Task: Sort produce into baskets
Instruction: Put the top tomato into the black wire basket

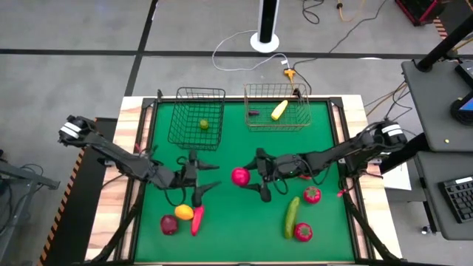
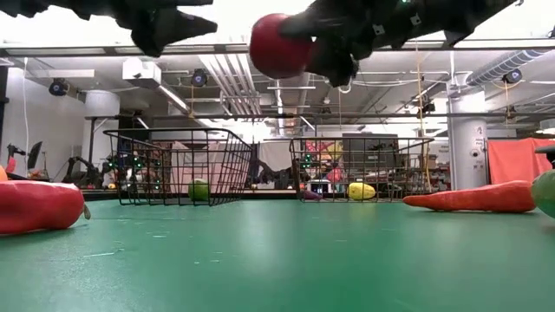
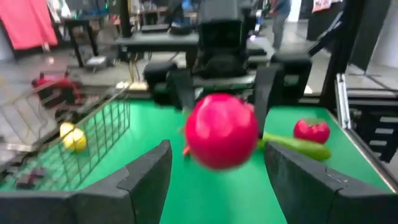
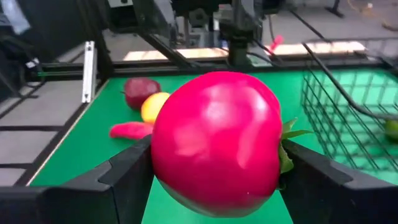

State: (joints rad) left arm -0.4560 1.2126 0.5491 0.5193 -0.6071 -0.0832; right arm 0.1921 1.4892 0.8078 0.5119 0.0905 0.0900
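Just in front of the dark black wire basket (image 1: 196,117), round glossy red toy fruit (image 1: 239,176) clamped by right gripper (image 1: 255,177), facing part-open left gripper (image 1: 202,177); best transferred slowly, squarely.

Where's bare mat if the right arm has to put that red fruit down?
Bare mat lies between the black basket, the silver basket and the right gripper gripping the red fruit. Also front centre, between red pepper and cucumber. Both front corners are crowded.
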